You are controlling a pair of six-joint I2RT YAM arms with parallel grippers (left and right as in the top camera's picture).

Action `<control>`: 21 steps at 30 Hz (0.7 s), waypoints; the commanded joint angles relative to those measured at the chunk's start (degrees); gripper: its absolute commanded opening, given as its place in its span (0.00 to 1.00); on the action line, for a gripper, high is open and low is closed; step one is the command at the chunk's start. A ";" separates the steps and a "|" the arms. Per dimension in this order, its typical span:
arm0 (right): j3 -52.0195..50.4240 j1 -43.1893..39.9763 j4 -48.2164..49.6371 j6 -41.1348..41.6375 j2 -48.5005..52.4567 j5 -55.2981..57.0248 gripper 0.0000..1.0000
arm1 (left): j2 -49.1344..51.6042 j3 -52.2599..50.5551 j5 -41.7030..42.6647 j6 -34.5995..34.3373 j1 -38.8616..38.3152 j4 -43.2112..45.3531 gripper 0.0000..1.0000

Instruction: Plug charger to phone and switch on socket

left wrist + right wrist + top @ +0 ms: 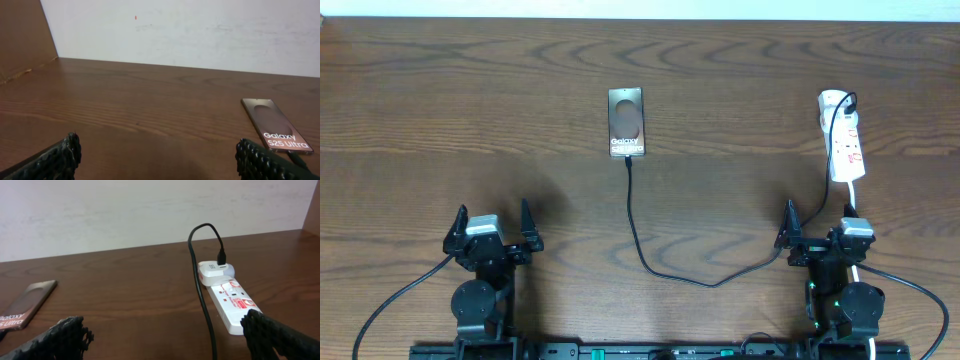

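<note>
The phone point(626, 122) lies flat at the table's far middle, lettering up. It also shows in the left wrist view point(275, 125) and the right wrist view point(25, 305). The black charger cable point(638, 240) runs from the phone's near edge in a loop to a white adapter point(212, 270) on the white power strip point(845, 140). Its tip touches the phone's near edge; I cannot tell if it is seated. The strip point(230, 300) has red marks. My left gripper point(492, 228) point(160, 160) is open and empty, near the front left. My right gripper point(818, 232) point(165, 335) is open and empty, just short of the strip.
The wooden table point(440, 120) ends at a white wall point(200, 30) behind. The strip's white cord point(854, 262) runs toward the right arm's base. The black cable point(202, 305) crosses between the right fingers.
</note>
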 commanded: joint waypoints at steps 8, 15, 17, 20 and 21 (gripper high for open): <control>-0.11 0.39 -0.28 -0.31 -0.37 -0.15 0.99 | -0.52 -0.76 -0.52 1.01 -0.63 -2.73 0.98; -0.11 0.39 -0.28 -0.31 -0.37 -0.15 0.99 | -0.52 -0.76 -0.52 1.01 -0.63 -2.73 0.98; -0.11 0.39 -0.28 -0.31 -0.37 -0.15 0.99 | -0.52 -0.76 -0.52 1.01 -0.63 -2.73 0.98; -0.11 0.39 -0.28 -0.31 -0.37 -0.15 0.99 | -0.52 -0.76 -0.52 1.01 -0.63 -2.73 0.98; -0.11 0.39 -0.28 -0.31 -0.37 -0.15 0.99 | -0.52 -0.76 -0.50 1.01 -0.63 -2.73 0.98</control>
